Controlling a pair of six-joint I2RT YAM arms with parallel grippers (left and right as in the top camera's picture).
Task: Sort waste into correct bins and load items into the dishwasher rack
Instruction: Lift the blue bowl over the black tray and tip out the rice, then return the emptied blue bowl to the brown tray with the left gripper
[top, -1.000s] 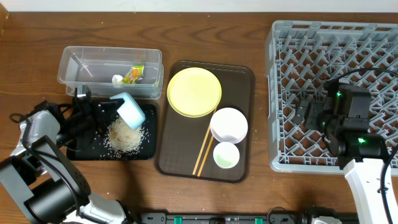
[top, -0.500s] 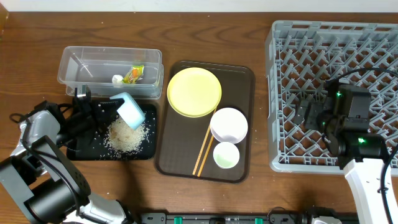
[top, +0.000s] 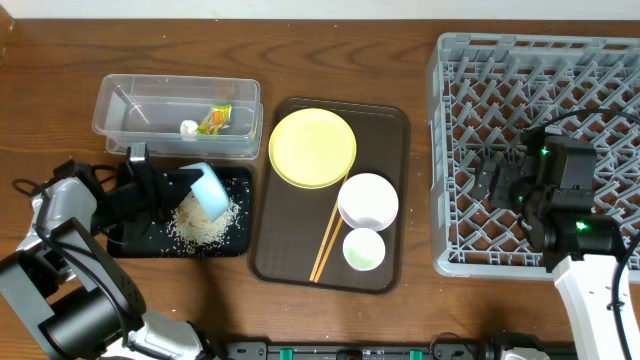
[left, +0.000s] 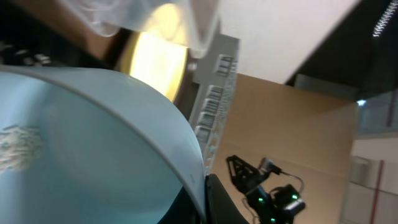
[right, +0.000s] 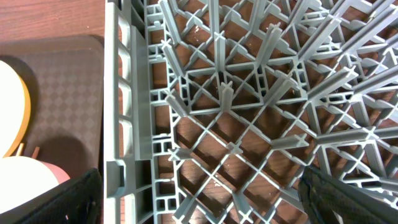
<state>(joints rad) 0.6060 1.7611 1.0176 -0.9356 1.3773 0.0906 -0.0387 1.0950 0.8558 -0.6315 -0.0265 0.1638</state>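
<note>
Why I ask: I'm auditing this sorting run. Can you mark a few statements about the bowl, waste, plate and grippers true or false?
1. The left gripper holds the blue bowl tilted over the black tray. True.
2. The wrapper lies on the black tray. False: it lies in the clear tub.
3. Rice lies on the black tray. True.
4. The plate stands in the rack. False: it lies on the brown tray.
5. The right gripper grips the chopsticks. False: it hangs open over the rack; the chopsticks lie on the brown tray.
</note>
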